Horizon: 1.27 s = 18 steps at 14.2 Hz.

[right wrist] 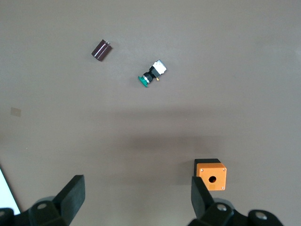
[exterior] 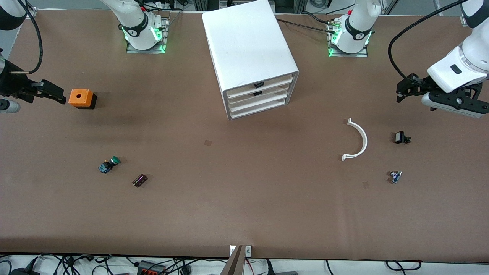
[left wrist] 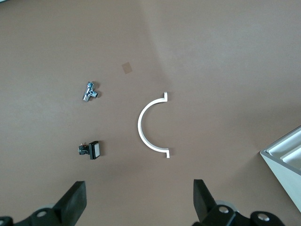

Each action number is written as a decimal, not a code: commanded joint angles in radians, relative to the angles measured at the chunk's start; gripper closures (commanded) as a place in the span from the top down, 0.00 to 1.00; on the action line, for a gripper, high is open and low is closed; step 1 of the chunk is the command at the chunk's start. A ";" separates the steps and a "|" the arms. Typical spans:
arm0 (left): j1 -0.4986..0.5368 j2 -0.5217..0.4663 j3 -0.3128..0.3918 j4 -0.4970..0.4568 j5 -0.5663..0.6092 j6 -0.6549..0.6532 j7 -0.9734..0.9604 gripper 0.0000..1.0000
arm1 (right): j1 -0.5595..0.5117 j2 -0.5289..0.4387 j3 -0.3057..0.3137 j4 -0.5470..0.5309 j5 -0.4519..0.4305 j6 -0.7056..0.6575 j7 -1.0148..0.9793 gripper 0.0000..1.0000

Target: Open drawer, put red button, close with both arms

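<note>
The white drawer cabinet [exterior: 250,49] stands mid-table near the robots' bases, with its three drawers [exterior: 259,96] shut. No red-capped button shows in any view. My left gripper [exterior: 407,88] hangs open and empty above the table at the left arm's end; in the left wrist view [left wrist: 139,197] bare table lies between its fingers. My right gripper [exterior: 51,91] hangs open and empty at the right arm's end, beside an orange box [exterior: 81,98]; in the right wrist view [right wrist: 136,193] the box [right wrist: 211,175] lies next to one fingertip [right wrist: 200,193].
A green-capped button [exterior: 109,165] [right wrist: 151,75] and a dark cylinder [exterior: 140,180] [right wrist: 101,50] lie toward the right arm's end. A white half-ring [exterior: 359,139] [left wrist: 148,127], a black part [exterior: 401,137] [left wrist: 91,150] and a small metal fitting [exterior: 395,177] [left wrist: 89,92] lie toward the left arm's end.
</note>
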 commanded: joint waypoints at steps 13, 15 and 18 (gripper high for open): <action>0.017 0.009 -0.005 0.029 0.031 -0.002 0.018 1.00 | 0.003 -0.024 0.003 -0.006 0.001 -0.010 -0.020 1.00; 0.017 0.009 -0.006 0.029 0.031 -0.002 0.018 1.00 | 0.005 -0.036 0.003 -0.007 0.001 -0.013 -0.018 1.00; 0.017 0.009 -0.006 0.029 0.031 -0.004 0.016 1.00 | 0.005 -0.036 0.003 -0.009 0.004 -0.005 -0.018 1.00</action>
